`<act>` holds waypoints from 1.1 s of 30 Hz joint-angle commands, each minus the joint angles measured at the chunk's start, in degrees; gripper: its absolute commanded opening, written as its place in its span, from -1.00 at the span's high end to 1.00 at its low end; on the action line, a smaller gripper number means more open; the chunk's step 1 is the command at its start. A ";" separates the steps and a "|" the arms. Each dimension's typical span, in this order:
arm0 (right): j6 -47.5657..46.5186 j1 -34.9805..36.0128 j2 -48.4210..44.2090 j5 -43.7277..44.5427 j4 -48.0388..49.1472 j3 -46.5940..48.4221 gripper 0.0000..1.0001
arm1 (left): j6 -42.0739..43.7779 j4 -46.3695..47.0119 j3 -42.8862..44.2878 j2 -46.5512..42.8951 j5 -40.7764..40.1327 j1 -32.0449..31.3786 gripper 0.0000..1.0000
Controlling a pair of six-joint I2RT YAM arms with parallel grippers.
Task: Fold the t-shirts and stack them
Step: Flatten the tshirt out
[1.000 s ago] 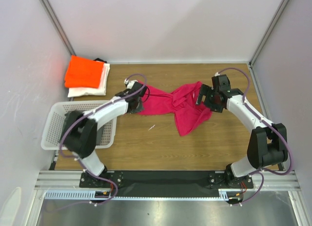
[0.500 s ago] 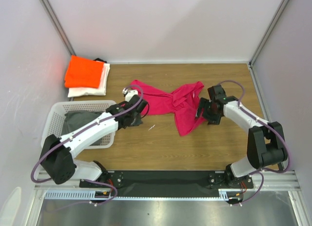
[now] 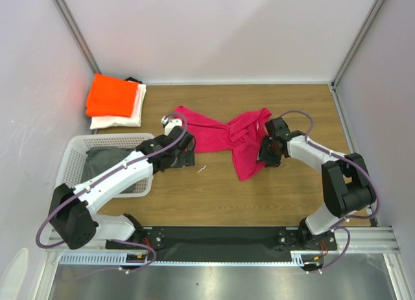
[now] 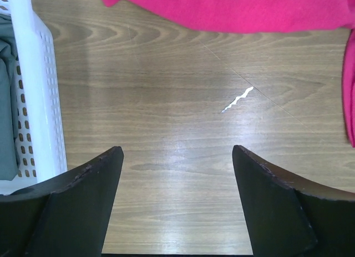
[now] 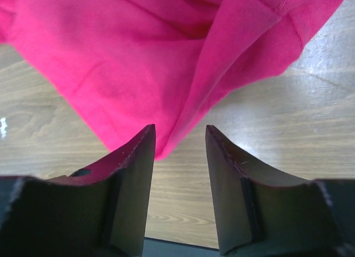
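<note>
A magenta-pink t-shirt lies crumpled and spread on the wooden table. A folded orange t-shirt rests on a folded white one at the back left. My left gripper hovers just near of the pink shirt's left part, open, with only bare wood between its fingers. The pink shirt lies beyond them. My right gripper is at the shirt's lower right edge. Its jaws stand partly open, and a corner of the pink cloth hangs between the fingertips.
A white lattice basket stands at the near left with grey cloth in it; its wall is close to my left finger. A small white scrap lies on the wood. Grey walls enclose the table.
The left gripper let go of the pink shirt, opened wide and drew back toward the near side. The right gripper came down to the shirt's lower right edge, its jaws narrowing.
</note>
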 commanded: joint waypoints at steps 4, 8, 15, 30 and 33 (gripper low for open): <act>0.30 0.99 3.17 4.50 1.72 1.90 0.70 | 0.84 -0.42 0.54 -4.45 -1.08 0.30 -0.80; -1.19 1.26 1.69 6.70 -2.05 2.52 1.00 | 1.01 -0.16 0.37 -5.50 -0.47 0.30 -1.00; -1.99 0.03 -11.31 8.64 -14.00 -3.00 1.00 | 2.86 3.44 0.28 -3.85 1.20 0.30 -0.99; 5.14 -21.39 -30.75 5.03 -26.40 -6.97 1.00 | 0.31 14.61 11.26 21.72 0.86 7.49 -1.00; 2.77 -25.62 -33.57 4.07 -26.31 -6.97 1.00 | -2.05 13.21 15.38 27.61 0.24 11.18 -1.00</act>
